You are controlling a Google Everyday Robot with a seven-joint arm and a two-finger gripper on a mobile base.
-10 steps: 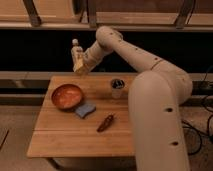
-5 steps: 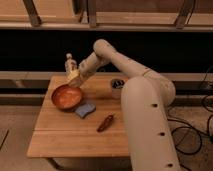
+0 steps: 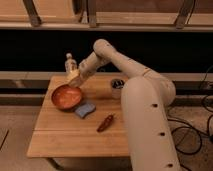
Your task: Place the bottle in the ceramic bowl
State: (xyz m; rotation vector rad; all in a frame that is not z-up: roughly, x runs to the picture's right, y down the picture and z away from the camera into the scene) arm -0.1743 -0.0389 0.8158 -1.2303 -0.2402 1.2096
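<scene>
The bottle point(image 3: 71, 63) is pale with a white cap and stands upright in the air, above the far rim of the ceramic bowl. My gripper point(image 3: 74, 78) is shut on its lower part, at the end of the arm that reaches in from the right. The reddish-orange ceramic bowl point(image 3: 66, 97) sits on the back left part of the wooden table point(image 3: 65, 137), directly below the gripper. The bowl's inside looks empty. The bottle's base is hidden by the gripper.
A short white cup with a dark inside point(image 3: 117, 88) stands at the back of the table, right of the bowl. A blue sponge point(image 3: 85, 109) lies just in front and to the right of the bowl. A dark red pepper-like thing point(image 3: 105, 122) lies mid-table. My white arm covers the right side.
My gripper has carried the bottle leftward and downward, from above the back left edge of the table to above the bowl's far rim. The things on the table have not moved.
</scene>
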